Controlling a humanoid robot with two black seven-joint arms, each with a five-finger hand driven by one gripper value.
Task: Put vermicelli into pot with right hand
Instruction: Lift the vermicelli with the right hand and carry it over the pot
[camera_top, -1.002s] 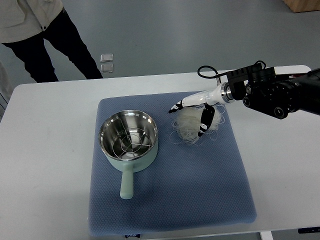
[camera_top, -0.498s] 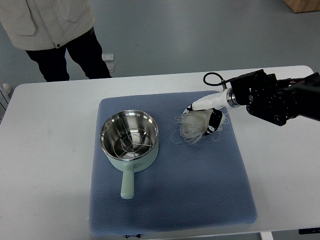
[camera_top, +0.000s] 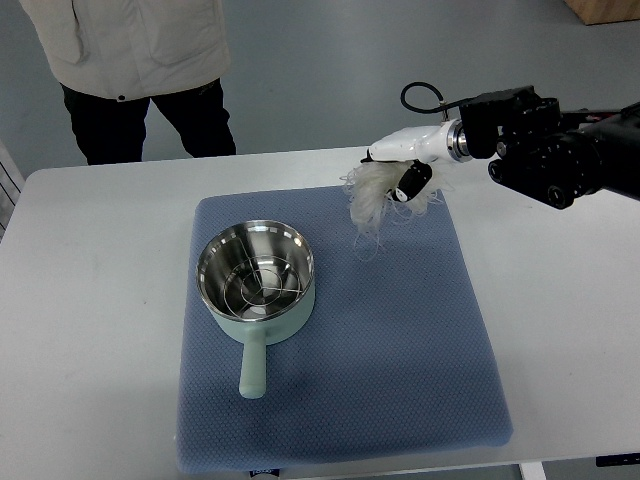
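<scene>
The right hand (camera_top: 398, 170), white with dark fingertips, is closed around the upper part of a pale, translucent tangle of vermicelli (camera_top: 368, 197), which hangs in the air over the far right part of the blue quilted mat (camera_top: 420, 340), with loose strands trailing below and curling out to the sides. The bundle looks very light, soft and springy, so it should sag and shed stray threads; a pinch through the thick middle of the clump seems safer than catching its wispy edges. To its left on the mat stands the mint-green pot (camera_top: 256, 278) with a shiny steel inside and a wire rack, handle toward the camera
</scene>
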